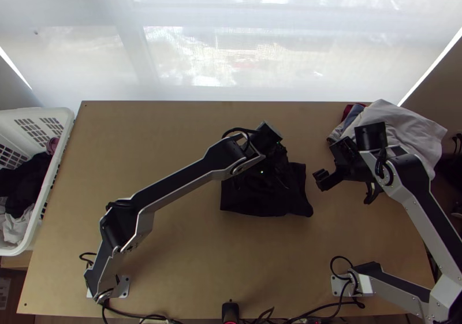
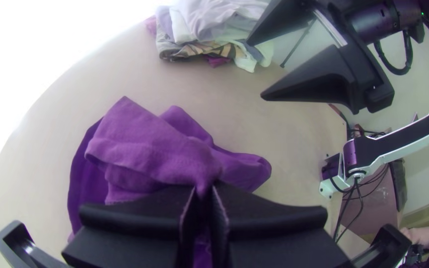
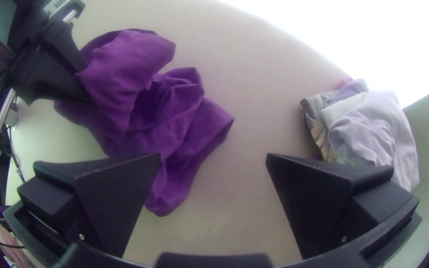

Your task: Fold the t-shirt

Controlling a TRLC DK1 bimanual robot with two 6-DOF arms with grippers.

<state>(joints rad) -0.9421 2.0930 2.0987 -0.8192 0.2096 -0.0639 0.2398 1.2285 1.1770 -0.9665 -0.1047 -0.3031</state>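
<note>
- Our main worry is the grip: the left gripper (image 2: 203,187) has only a small gathered pinch of the t-shirt (image 2: 150,154), so a lift or a quick pull might let the cloth slip free.
- We can't tell which part of the shirt is pinched. If it is the wrong part, pulling there would likely add creases rather than lay down a clean fold.
- The shirt lies bunched, with layers over one another, just below and right of the middle of the top view. If we fold it like this, hidden folds could get trapped and the result come out lumpy.
- The right gripper (image 3: 213,159) could catch two layers instead of one if we send it in to help, because the loose edges overlap.
- The two grippers could also knock together if both work over so small a heap at the middle of the frame.
- As for the hands, the left one has its fingers pressed nearly together, with cloth drawn up between them.
- The right one has its fingers spread wide with nothing between them. We see it in the top view right of the middle, near the shirt's right side but apart from it, and below and left of the clothes pile (image 1: 398,125) at the upper right of the table (image 1: 190,266).
</note>
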